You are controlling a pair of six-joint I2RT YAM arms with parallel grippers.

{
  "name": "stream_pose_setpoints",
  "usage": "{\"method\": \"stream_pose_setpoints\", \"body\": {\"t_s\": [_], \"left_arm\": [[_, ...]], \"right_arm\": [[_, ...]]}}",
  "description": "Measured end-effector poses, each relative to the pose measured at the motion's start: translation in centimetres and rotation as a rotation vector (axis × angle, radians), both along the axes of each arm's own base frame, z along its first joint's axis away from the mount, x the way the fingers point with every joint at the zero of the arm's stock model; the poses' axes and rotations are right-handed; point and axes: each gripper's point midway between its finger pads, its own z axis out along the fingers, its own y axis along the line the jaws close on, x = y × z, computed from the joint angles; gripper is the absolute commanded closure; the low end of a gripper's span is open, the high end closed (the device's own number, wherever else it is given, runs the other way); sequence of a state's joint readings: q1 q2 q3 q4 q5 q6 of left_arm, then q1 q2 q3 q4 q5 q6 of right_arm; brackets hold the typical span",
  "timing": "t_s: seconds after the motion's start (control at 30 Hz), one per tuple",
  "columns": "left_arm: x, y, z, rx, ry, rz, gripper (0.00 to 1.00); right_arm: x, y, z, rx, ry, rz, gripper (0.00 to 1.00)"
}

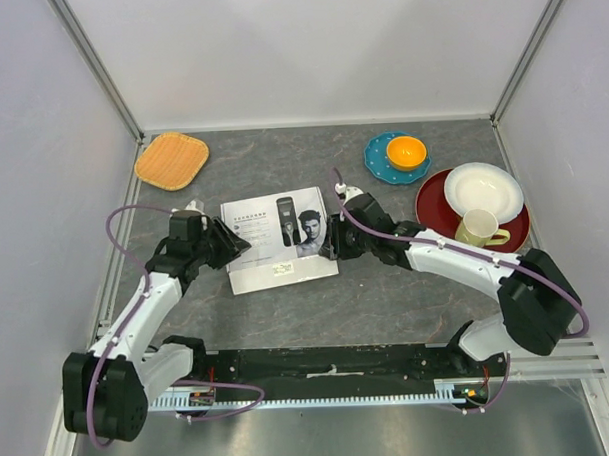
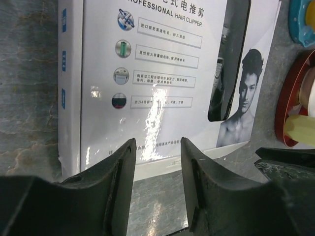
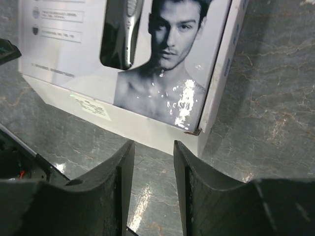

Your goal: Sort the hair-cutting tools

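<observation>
- Clipper [image 3: 122, 29] appears only on the lid of the box [image 1: 274, 224], in a dark rounded panel beside a man's portrait [image 3: 170, 44]. Whether it is print or a window, I cannot tell.
- Box lies flat and closed on the table [image 1: 387, 295], between the two grippers.
- Lid reads "…ROFESSIONAL HAIR CLIPPER" after some Chinese characters, with four round icons [image 2: 121, 76] below, each beside a boxed Chinese line.
- Small sticker [image 3: 91, 105] sits on the box's near side wall; its print is too small to read.
- Left gripper [image 2: 157, 147]: fingers apart, nothing between them, at the box's left edge.
- Right gripper [image 3: 152, 147]: fingers apart, empty, near the box's right corner.
</observation>
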State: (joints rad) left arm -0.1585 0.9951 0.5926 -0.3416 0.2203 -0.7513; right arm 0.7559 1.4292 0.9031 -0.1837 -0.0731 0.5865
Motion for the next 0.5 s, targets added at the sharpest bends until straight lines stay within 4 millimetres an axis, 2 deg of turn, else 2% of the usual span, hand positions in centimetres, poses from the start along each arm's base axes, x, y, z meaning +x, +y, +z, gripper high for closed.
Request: {"method": "stream_pose_setpoints", "body": {"t_s": [0.2, 0.3, 0.5], "left_arm": [[1.0, -1.2, -1.9, 0.005, 0.034, -0.034, 0.53], [1.3, -1.9, -2.5, 0.005, 0.039, -0.056, 0.53], [2.1, -3.6, -2.8, 0.009, 0.006, -0.101, 0.57]], "right_arm": [[-0.3, 0.1, -2.3, -0.027, 0.057, -0.015, 0.56], [-0.2, 0.8, -2.1, -0.003, 0.048, -0.01, 0.56], [0.3, 3.6, -1.7, 0.055, 0.015, 0.022, 0.57]]}}
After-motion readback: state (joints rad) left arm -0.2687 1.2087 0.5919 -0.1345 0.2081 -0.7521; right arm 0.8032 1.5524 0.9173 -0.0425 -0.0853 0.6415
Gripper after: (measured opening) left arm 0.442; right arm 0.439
